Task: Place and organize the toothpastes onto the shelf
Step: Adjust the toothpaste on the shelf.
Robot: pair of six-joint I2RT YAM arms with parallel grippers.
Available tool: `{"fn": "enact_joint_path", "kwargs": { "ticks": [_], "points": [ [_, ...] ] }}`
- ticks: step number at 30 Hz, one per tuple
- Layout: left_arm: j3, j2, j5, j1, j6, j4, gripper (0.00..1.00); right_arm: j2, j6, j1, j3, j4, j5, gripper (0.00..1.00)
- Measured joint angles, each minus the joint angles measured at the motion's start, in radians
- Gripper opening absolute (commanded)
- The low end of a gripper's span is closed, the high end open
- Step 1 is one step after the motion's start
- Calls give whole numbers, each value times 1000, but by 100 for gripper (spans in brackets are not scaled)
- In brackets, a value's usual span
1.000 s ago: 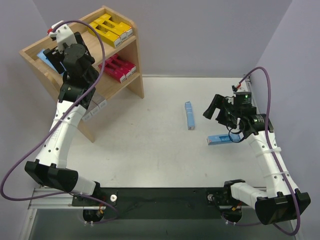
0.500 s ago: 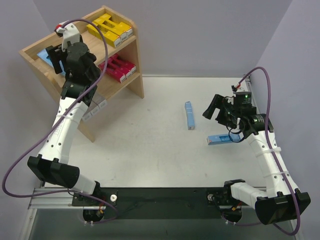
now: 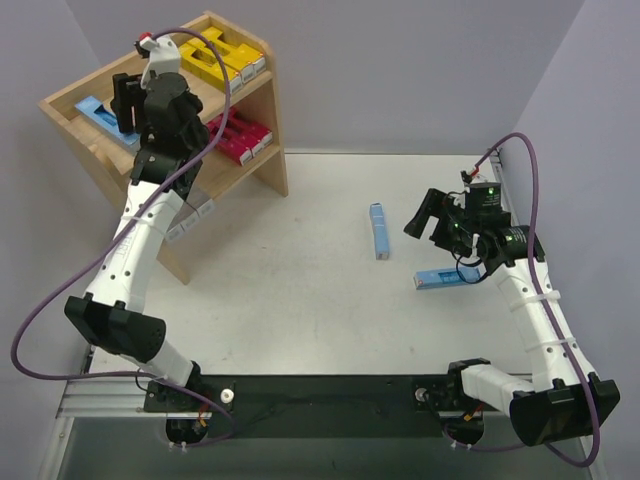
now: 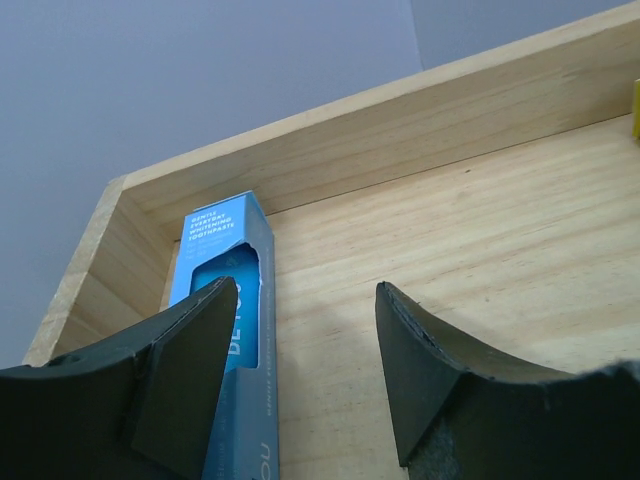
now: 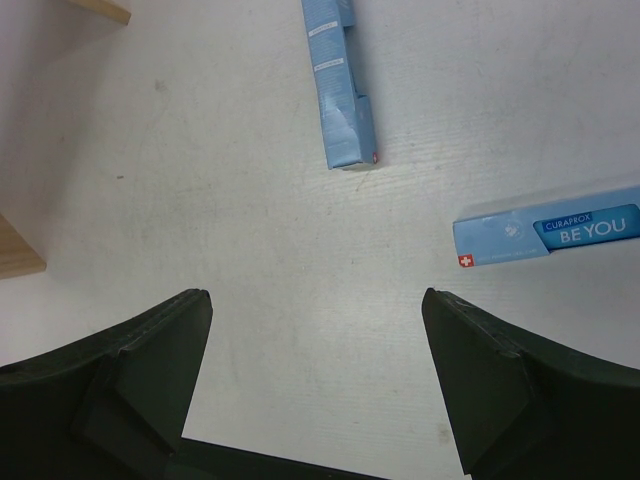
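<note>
left wrist: blue carton point(image 4: 222, 262) on shelf point(image 4: 480, 230), partly hidden by left pincer point(image 4: 307, 292).

- The table point(image 3: 300, 300) is a matt white-grey slab, faintly scuffed — it fills the middle of the top view.
- A plain back wall point(image 3: 420, 70), pale lavender-grey, stands along the table's 12 o'clock edge.
- A left wall point(image 3: 25, 200) of the same colour closes the 9 o'clock side, and a right wall point(image 3: 600, 110) closes the 3 o'clock side.
- At 6 o'clock a black strip point(image 3: 330, 392) runs along the table's near edge, with a silver metal rail point(image 3: 105, 405) at its 9 o'clock end.
- Below the strip lies a dull grey-green surface point(image 3: 330, 455).
- The light is soft and even — shadows on the table are faint.
</note>
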Motion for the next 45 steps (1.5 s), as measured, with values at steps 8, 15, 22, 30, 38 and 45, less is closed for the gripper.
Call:
{"fn": "enact_joint_path", "kwargs": {
  "ticks": [8, 15, 22, 30, 38, 45],
  "points": [
    [138, 40, 8, -65, 39, -17, 67, 5, -1, 0, 0, 0, -2, 90],
    [70, 18, 8, -103, -64, -4, 52, 5, -3, 0, 0, 0, -2, 90],
    [-45, 15, 13, -98, -206, 23, 45, 6, -5, 0, 0, -1, -2, 90],
    [-121, 11, -20, -42, -277, 183, 43, 6, -6, 0, 0, -4, -2, 90],
    [-162, 9, -82, -33, -227, 317, 43, 17, -9, 0, 0, -5, -2, 90],
    [-194, -11, -115, 5, -188, 357, 42, 19, -19, 0, 0, -5, -2, 90]
  ]
}}
